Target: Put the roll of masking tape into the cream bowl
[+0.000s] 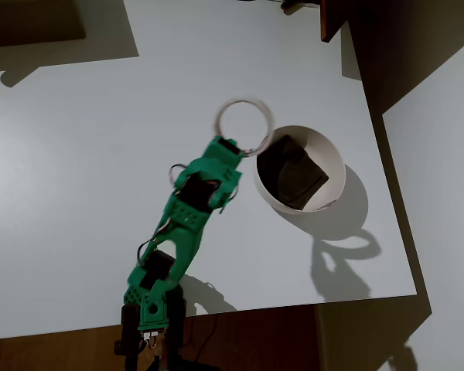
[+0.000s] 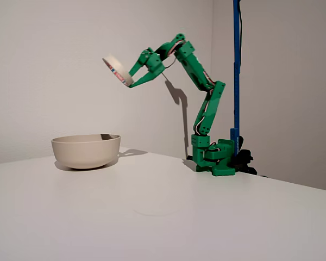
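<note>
The roll of masking tape (image 1: 243, 126) (image 2: 116, 70) is a cream-white ring held high in the air, tilted, with red print on its inner rim. My green gripper (image 1: 242, 147) (image 2: 129, 80) is shut on the ring's near edge. The cream bowl (image 1: 336, 166) (image 2: 86, 149) stands on the white table, with a dark brownish square shape (image 1: 291, 171) inside it. In the overhead view the tape hangs just left of the bowl's rim. In the fixed view it is well above the bowl, over its right side.
The arm's green base (image 2: 215, 159) is clamped at the table edge beside a blue vertical pole (image 2: 236, 70). The white table (image 1: 100, 154) ends in a dark drop on the right of the overhead view, close behind the bowl.
</note>
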Controlling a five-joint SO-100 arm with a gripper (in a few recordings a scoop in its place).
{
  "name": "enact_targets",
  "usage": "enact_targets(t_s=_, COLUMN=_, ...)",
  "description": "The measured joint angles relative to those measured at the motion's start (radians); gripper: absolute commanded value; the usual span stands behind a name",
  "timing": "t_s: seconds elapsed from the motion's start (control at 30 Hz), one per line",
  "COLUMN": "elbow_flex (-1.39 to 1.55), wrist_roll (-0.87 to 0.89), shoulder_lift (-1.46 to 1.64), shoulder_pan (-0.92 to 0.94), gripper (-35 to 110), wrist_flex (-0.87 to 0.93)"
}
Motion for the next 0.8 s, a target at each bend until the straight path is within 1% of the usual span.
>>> enact_targets(t_s=0.23, elbow_flex=-0.311, wrist_roll=0.000, shoulder_lift=-0.397, shoulder_pan=0.186, gripper=-8, wrist_flex=-0.026)
enact_targets(t_s=0.33, elbow_flex=-0.393, wrist_roll=0.002, shoulder_lift=-0.549, shoulder_pan=0.250, gripper=-8, wrist_flex=-0.063)
enact_targets(t_s=0.57, elbow_flex=-0.518, wrist_roll=-0.008, shoulder_lift=-0.824, shoulder_pan=0.348, gripper=-8, wrist_flex=-0.126)
enact_targets(t_s=0.8, elbow_flex=-0.529, wrist_roll=-0.015, shoulder_lift=-0.962, shoulder_pan=0.425, gripper=-8, wrist_flex=-0.150)
